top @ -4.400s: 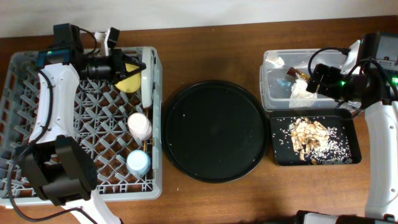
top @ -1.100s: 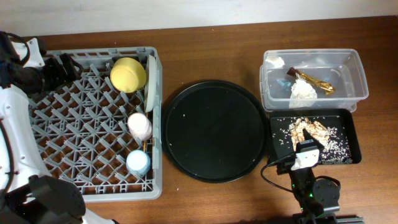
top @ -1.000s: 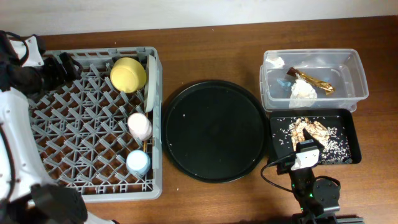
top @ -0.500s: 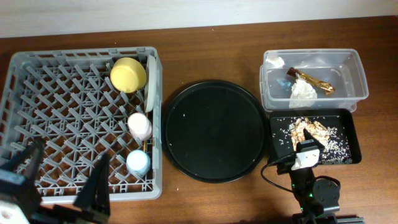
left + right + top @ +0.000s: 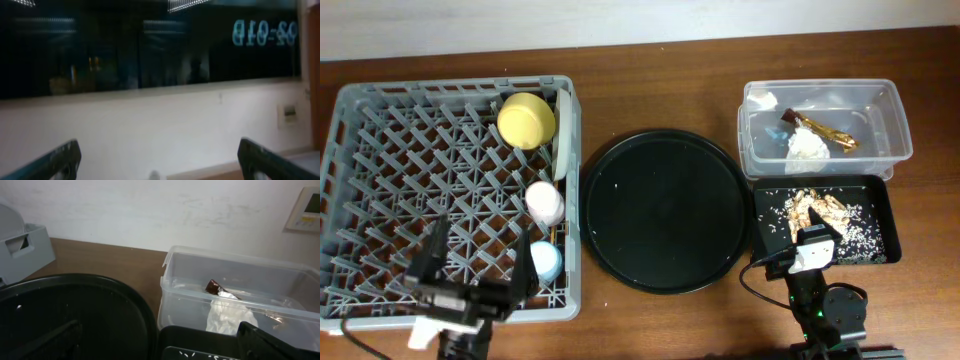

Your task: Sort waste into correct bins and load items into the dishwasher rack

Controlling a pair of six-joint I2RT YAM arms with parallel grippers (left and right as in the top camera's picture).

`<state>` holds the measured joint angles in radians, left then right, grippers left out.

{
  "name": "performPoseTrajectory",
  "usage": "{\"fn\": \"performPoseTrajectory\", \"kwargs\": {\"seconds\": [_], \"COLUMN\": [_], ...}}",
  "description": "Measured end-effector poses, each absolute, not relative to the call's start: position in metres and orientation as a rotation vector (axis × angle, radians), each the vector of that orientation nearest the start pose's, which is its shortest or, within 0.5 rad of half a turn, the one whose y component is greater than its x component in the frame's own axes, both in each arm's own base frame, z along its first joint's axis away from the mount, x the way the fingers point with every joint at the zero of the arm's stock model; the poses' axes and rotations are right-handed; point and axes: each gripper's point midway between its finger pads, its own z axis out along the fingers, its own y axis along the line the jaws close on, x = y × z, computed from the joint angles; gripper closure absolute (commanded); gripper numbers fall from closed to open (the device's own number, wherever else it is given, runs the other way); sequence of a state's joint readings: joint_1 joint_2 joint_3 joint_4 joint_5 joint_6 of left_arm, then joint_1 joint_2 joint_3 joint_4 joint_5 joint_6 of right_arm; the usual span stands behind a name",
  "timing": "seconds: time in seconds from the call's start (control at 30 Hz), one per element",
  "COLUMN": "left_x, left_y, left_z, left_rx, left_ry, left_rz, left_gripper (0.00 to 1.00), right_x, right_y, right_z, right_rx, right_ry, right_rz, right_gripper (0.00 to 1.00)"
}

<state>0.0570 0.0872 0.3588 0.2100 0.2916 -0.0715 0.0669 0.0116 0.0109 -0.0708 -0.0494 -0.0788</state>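
Nearest me, the left claw (image 5: 480, 245) hangs over the near edge of the rack (image 5: 380, 150), its fingers spread wide with nothing between them. The right claw (image 5: 159, 326) is just as wide and empty, and I get that from its own camera; from overhead I see the wrist and the fingers too. Just beyond the left claw the blue cup (image 5: 544, 262) sits by the rack's right wall, then the pink cup (image 5: 545, 202), with what I take for the chopsticks (image 5: 554, 235) between them, too thin to read. At the far right corner the yellow bowl (image 5: 526, 119) sits beside the plate (image 5: 562, 135), which stands on edge, its line running near to far along the wall. The round black tray (image 5: 665, 210) lies mid-table. On the right, the shallow black tray (image 5: 885, 215) holds the food scraps (image 5: 815, 210); behind it and touching, the clear tub (image 5: 890, 110) holds the napkin (image 5: 807, 145) and the wrapper (image 5: 825, 130), which lies slantwise, dark end far-left, gold end near-right. The left wrist view shows only a wall (image 5: 160, 125) and a dark window (image 5: 150, 45).
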Motion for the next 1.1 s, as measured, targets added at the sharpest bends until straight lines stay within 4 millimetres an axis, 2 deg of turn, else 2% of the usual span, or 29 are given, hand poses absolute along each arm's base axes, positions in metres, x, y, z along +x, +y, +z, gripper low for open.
{"fn": "performPoseTrajectory", "kwargs": {"seconds": [0.07,0.2,0.3,0.33,0.37,0.43,0.57,1.1], "left_x": [0.183,0.209,0.221,0.227,0.235,0.243,0.246,0.246], "left_y": [-0.038,-0.03,-0.021,-0.018,-0.013,-0.009,-0.004,-0.002], "left_z": [0.364,0.314,0.287,0.274,0.251,0.216,0.16,0.158], "left_rx": [0.199,0.135,0.073,0.053,0.025,-0.006,-0.039,-0.048], "left_ry": [0.987,1.08,1.145,1.195,1.277,1.415,1.639,1.645], "left_rz": [-0.154,-0.153,-0.133,-0.125,-0.111,-0.096,-0.076,-0.067], "left_gripper": [0.01,0.01,0.01,0.01,0.01,0.01,0.01,0.01], "right_x": [0.245,0.245,0.245,0.245,0.245,0.245,0.245,0.245], "right_y": [0.025,0.025,0.025,0.025,0.025,0.025,0.025,0.025], "right_z": [0.159,0.159,0.159,0.159,0.159,0.159,0.159,0.159], "right_rx": [-0.157,-0.158,-0.158,-0.158,-0.158,-0.157,-0.157,-0.157], "right_ry": [1.635,1.636,1.635,1.636,1.636,1.636,1.636,1.636], "right_rz": [0.032,0.031,0.031,0.031,0.031,0.032,0.032,0.032], "right_gripper": [0.01,0.01,0.01,0.01,0.01,0.01,0.01,0.01]}}
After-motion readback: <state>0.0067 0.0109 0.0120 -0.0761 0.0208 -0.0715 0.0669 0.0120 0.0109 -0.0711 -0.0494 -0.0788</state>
